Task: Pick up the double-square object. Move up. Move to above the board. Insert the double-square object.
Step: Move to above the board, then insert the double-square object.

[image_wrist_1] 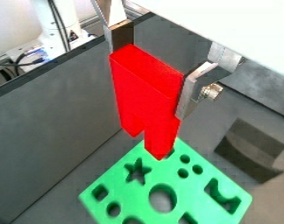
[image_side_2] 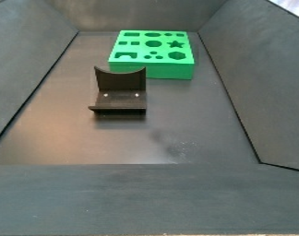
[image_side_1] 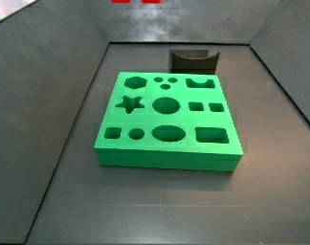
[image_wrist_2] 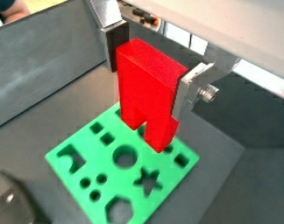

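Your gripper [image_wrist_1: 156, 74] hangs high above the board [image_side_1: 168, 153], its jaws clamped on the double-square object [image_wrist_2: 148, 92], legs pointing down. The green board lies flat on the dark floor of the walled bin, and the fixture [image_side_2: 119, 90] stands well apart from it. You risk the legs catching a cut-out rim if they descend off-centre or twisted. Around the board the floor is open, though the bin's sloped walls close in on every side.

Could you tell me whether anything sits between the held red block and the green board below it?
Nothing visible does. The gripper holds the double-square object above the board, with open air between them in both wrist views. The dark holder stands off beyond the board's edge.
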{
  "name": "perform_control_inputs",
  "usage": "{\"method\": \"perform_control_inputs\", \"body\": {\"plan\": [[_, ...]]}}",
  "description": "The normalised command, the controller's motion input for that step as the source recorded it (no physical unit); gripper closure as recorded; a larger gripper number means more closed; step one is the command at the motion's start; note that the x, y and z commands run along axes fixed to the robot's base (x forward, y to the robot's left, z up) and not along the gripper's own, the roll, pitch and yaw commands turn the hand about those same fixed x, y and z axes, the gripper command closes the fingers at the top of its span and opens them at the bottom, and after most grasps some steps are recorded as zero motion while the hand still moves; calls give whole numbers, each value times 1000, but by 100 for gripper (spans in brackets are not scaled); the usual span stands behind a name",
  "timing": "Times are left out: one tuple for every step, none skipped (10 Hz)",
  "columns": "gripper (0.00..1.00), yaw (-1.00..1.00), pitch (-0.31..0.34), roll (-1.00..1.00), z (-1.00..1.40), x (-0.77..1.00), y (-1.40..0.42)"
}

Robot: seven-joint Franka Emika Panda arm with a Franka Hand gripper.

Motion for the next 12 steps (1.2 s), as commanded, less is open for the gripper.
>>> {"method": "perform_control_inputs", "body": {"plan": [[100, 6, 146, 65, 65, 247, -416], [100, 6, 111, 63, 35, 130, -179], [100, -11, -4, 0, -46, 0, 0], [100, -57, -6, 0, -86, 123, 0], [100, -140, -21, 0, -126, 340, 29], [100, -194, -24, 9, -154, 471, 46], [100, -200, -20, 27, -189, 514, 43], [100, -200, -17, 40, -209, 563, 26], [100, -180, -7, 53, -237, 586, 40], [100, -163, -9, 61, -286, 580, 66], [100, -146, -6, 71, -314, 580, 46], [100, -171, 0, 34, -223, 551, 0]]}}
